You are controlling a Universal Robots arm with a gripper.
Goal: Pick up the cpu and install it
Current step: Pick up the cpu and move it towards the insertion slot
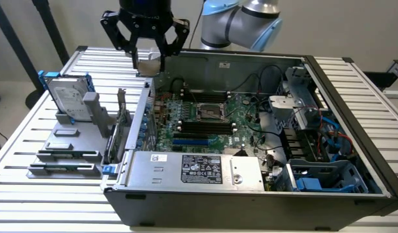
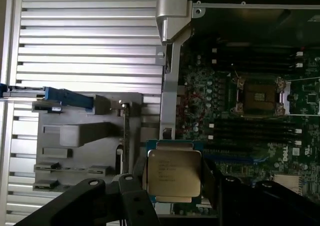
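The cpu [image 2: 174, 170], a small square chip with a silvery top and a thin blue-green edge, sits between my gripper's [image 2: 173, 186] two dark fingers [image 2: 134, 183], held by opposite edges. In the exterior view my gripper [image 1: 150, 65] hangs in the air over the far left corner of the open computer case [image 1: 250, 201], with the pale cpu [image 1: 148, 67] at its tips. The motherboard's empty socket [image 1: 210, 112] lies lower and toward the exterior view's right of the gripper. In the wrist view that socket [image 2: 259, 97] is well apart from the chip.
A grey parts holder [image 1: 72, 145] stands on the slatted table at the exterior view's left. It carries a hard drive in a blue frame [image 1: 68, 99] and dark memory sticks [image 1: 64, 167]. The case's left wall [image 1: 142, 121], power supply [image 1: 192, 170] and cables [image 1: 270, 131] surround the motherboard.
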